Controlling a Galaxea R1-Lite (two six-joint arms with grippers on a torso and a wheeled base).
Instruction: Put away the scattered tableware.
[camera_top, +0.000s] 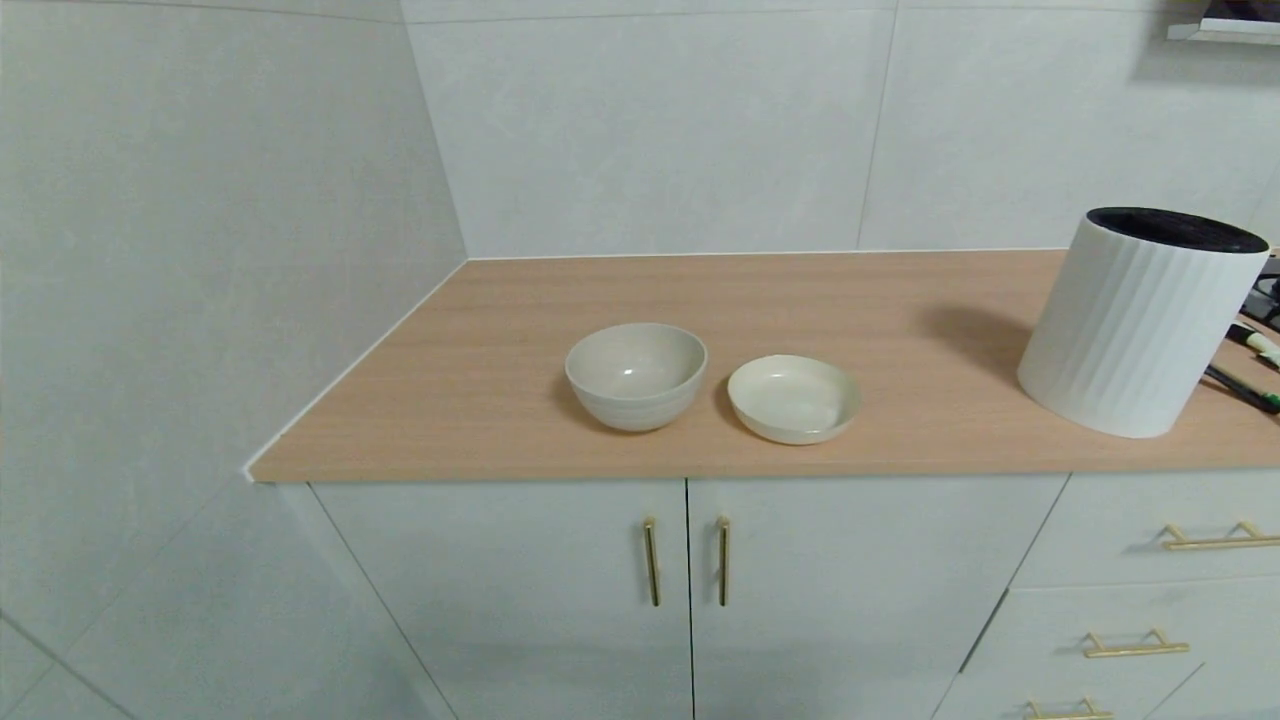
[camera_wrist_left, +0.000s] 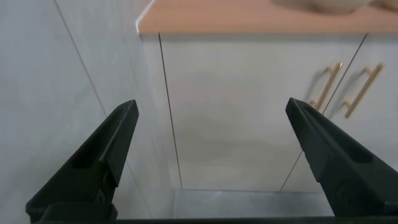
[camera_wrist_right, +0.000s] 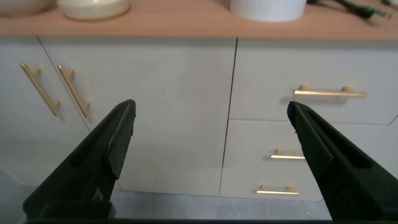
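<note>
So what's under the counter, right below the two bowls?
A pair of closed white cabinet doors with gold handles. Whatever is inside the cabinet is hidden behind them.

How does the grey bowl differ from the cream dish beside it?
The grey bowl is deep with tall rounded walls; the cream dish is shallow and low. The grey bowl is greyish beige, the cream dish pale yellowish. The grey bowl sits to the left, the cream dish nearer the white ribbed container. Both stand upright, empty, slightly apart on the wooden counter.
</note>
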